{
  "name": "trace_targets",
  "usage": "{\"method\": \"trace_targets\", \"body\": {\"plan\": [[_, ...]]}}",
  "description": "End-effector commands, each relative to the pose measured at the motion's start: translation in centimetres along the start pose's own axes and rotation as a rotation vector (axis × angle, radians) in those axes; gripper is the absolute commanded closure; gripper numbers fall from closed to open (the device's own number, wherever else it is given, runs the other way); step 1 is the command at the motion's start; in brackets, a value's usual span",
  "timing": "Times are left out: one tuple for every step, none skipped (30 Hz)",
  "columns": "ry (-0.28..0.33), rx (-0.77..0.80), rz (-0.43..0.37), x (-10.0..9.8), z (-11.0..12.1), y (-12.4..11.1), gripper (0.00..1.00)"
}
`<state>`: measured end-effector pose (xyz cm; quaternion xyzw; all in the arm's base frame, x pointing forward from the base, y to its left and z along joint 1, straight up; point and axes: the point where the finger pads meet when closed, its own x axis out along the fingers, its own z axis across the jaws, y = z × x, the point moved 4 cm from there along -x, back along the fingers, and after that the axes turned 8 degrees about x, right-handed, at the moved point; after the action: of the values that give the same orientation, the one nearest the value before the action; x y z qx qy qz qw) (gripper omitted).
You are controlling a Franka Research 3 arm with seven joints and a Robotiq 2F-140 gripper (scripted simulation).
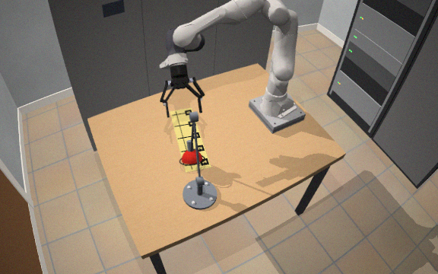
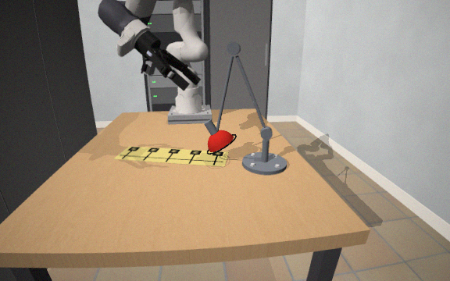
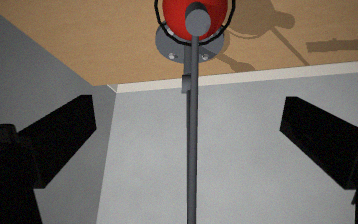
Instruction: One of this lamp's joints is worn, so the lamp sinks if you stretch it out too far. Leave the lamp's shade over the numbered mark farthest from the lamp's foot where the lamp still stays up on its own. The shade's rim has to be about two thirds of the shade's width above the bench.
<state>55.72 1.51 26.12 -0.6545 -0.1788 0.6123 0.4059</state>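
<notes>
The gripper [image 1: 182, 103] hangs with fingers spread wide, holding nothing. The shade [image 1: 192, 156] lies ahead of it and lower, over the mark nearest the foot [image 1: 200, 194]. Between them the lamp's rod [image 3: 192, 135] runs dead centre between the fingers, its long axis rising steeply from the shade.

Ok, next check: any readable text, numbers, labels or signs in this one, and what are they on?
None can be read.
Yellow strip: five black squares on stems along a line; any numbers are too small to read.
Dark panel on the cabinet: blank.
Rack: green lights only, no lettering.
Lamp shade, lamp foot, gripper: no markings visible.
</notes>
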Motion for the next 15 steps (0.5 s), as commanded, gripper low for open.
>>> {"method": "trace_targets", "body": {"plan": [[-0.006,0.002,0.001,0.11,0.14,-0.06,0.0],[-0.004,0.002,0.001,0.12,0.11,-0.05,0.0],[-0.003,0.001,0.001,0.14,0.07,-0.04,0.0],[-0.002,0.001,0.002,0.16,0.04,-0.03,0.0],[0.0,0.001,0.002,0.18,0.0,-0.01,0.0],[0.001,0.0,0.002,0.2,-0.03,0.0,0.0],[0.002,0.0,0.002,0.21,-0.07,0.01,0.0],[0.003,0.0,0.002,0.23,-0.1,0.02,0.0],[0.005,-0.001,0.002,0.25,-0.14,0.03,0.0],[0.005,-0.001,0.002,0.25,-0.14,0.03,0.0],[0.005,-0.001,0.002,0.25,-0.14,0.03,0.0],[0.004,-0.001,0.002,0.24,-0.13,0.03,0.0],[0.004,-0.001,0.002,0.24,-0.12,0.03,0.0],[0.004,-0.001,0.002,0.23,-0.12,0.03,0.0],[0.004,0.0,0.002,0.22,-0.11,0.03,0.0]]}}
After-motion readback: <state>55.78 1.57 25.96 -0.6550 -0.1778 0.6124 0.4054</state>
